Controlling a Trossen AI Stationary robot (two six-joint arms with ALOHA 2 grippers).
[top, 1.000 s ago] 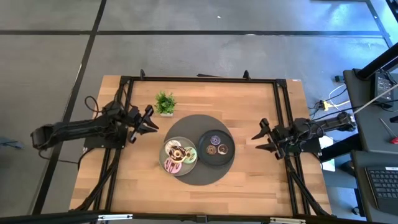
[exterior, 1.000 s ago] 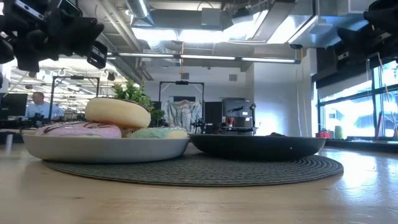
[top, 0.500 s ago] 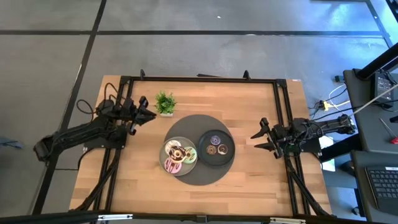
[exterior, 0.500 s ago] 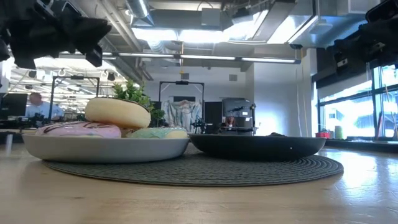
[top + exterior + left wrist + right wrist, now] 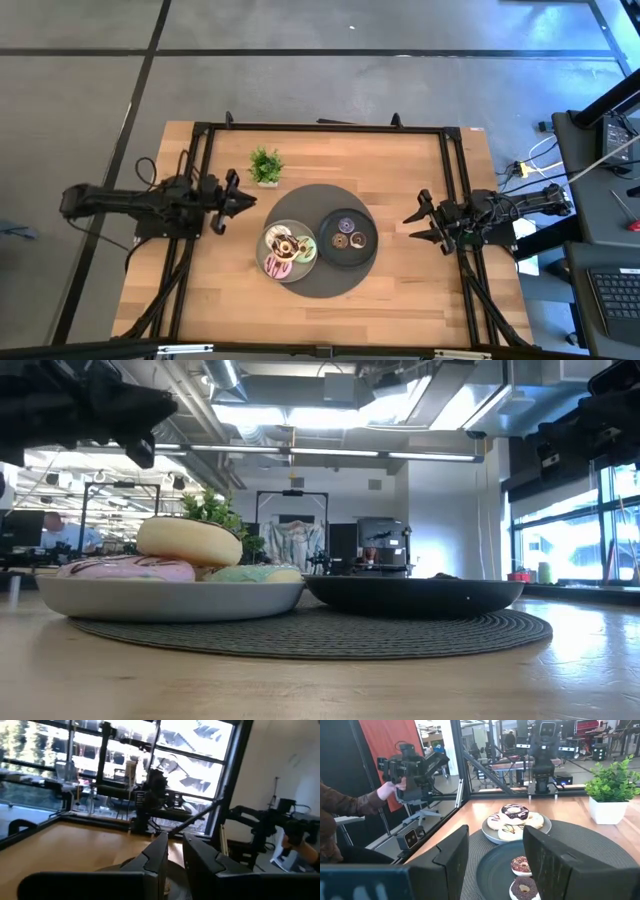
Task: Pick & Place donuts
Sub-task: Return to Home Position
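Observation:
A grey plate (image 5: 268,262) holds cream (image 5: 190,540), pink striped (image 5: 125,568), green (image 5: 255,573) and chocolate-drizzled (image 5: 515,811) donuts. A dark plate (image 5: 368,255) beside it holds a purple donut (image 5: 347,225) and two small brown ones (image 5: 522,865). Both plates rest on a round dark mat (image 5: 320,285). My left gripper (image 5: 247,201) hovers left of the mat, empty, with a narrow gap between its fingers (image 5: 155,857). My right gripper (image 5: 408,224) hovers right of the dark plate, open and empty.
A small green potted plant (image 5: 265,165) stands at the far side, beyond the mat. Black frame rails (image 5: 320,128) run along the table's edges. Bare wood lies near and on both sides of the mat. A person's hand (image 5: 385,790) shows beyond the table.
My left gripper has swung toward the far edge, close to the plant, then come back toward the near edge, and now points level at the mat again. The donuts and plates have not moved.

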